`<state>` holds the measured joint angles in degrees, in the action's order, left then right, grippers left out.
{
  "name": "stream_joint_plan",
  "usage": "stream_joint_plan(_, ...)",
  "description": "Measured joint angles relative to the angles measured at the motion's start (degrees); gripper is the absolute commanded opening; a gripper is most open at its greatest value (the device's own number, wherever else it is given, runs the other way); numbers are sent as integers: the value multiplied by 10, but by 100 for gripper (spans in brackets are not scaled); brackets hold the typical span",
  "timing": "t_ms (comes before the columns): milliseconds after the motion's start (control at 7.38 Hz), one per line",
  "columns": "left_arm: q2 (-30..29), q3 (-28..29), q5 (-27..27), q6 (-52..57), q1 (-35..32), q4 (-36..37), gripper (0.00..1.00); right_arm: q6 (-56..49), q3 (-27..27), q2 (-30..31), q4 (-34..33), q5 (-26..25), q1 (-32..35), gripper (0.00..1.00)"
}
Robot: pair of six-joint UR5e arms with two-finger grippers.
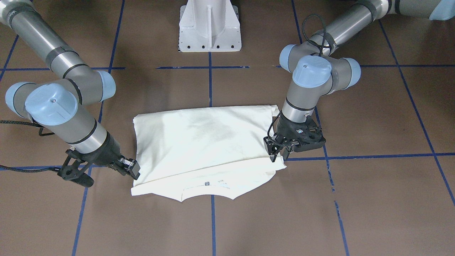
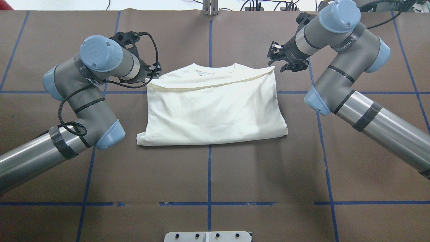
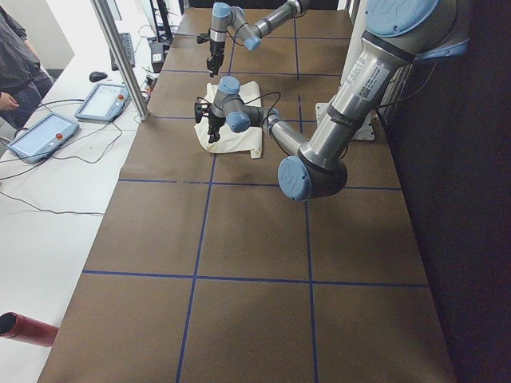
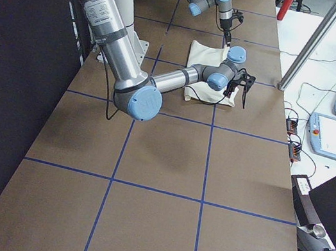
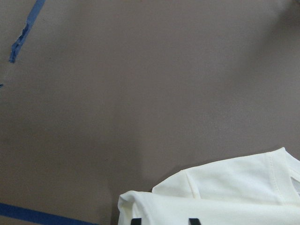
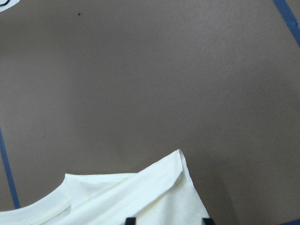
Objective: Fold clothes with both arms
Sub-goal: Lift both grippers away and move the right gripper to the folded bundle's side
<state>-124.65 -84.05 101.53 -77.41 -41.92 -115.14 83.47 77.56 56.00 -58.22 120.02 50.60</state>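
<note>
Lifting straight up and together looks wisest, since the left gripper and right gripper, both partly open and gripping nothing, hover at the two corners of the folded T-shirt farthest from the pedestal base, where sideways drag could spoil the fold.

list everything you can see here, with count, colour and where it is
shirt: 1, cream, folded, mid-table
table: 1, brown, under it all
tape lines: several, blue, gridding the table
base: 1, white, table's robot-side edge
tablets: 2, grey, on the side bench
person: 1, dark top, by that bench
left arm: 1, grey, blue caps, shirt's left
right arm: 1, same colours, shirt's right
left tool: 1, black, open, over a collar-end corner
right tool: 1, black, open, over the other corner
</note>
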Motion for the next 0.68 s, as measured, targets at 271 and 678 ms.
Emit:
stream_joint_plan(271,6,-14,2,0,-2,1,100,4,90,69,6,-6,-27,100)
stream_joint_plan(678,22,-56,4,-6,-1,2,100,9,218,207,5,-80,-124,93)
